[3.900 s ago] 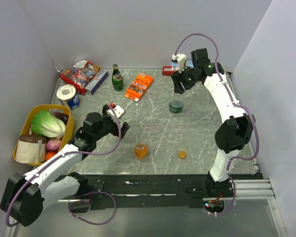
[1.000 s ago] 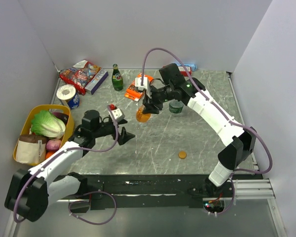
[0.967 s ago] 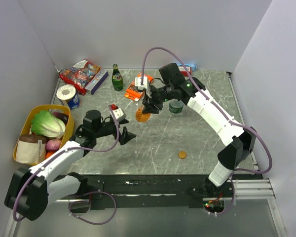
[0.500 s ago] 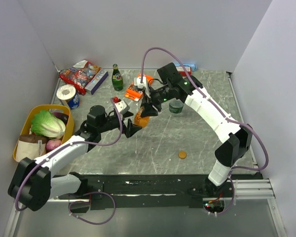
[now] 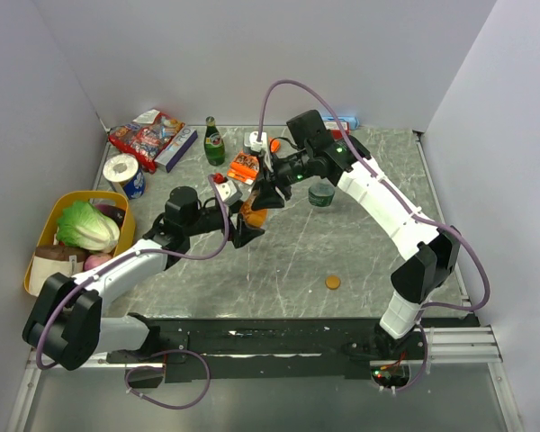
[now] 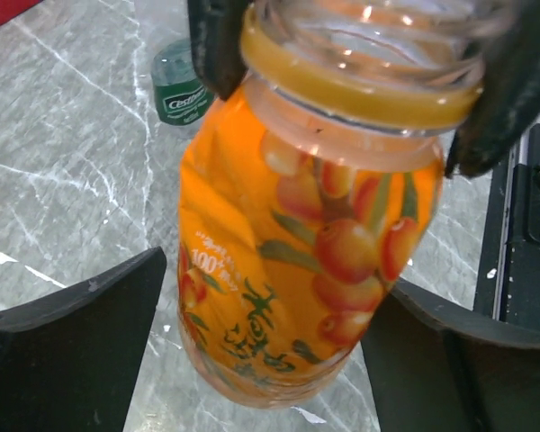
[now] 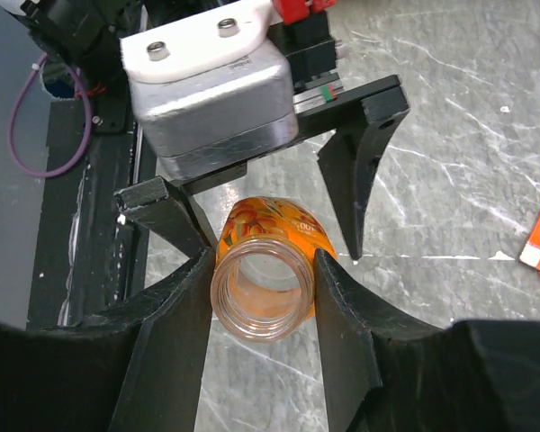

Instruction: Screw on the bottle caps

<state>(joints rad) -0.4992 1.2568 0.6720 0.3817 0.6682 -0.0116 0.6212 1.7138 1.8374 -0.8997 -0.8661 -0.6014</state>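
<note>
Two grippers crowd the orange bottle (image 7: 263,236) in the overhead view and hide most of it; its mouth is open. Pinching the neck from both sides, the right gripper (image 7: 263,288) holds it, seemingly clear of the table (image 5: 288,261). Spread wide, the left gripper (image 6: 265,360) has its fingers (image 6: 72,346) flanking the bottle's lower body; contact is unclear. Right of the orange bottle stands the grey-green bottle (image 5: 320,193), its top hard to read. Well apart, nearer the arm bases, lies the orange-brown cap (image 5: 332,282).
</note>
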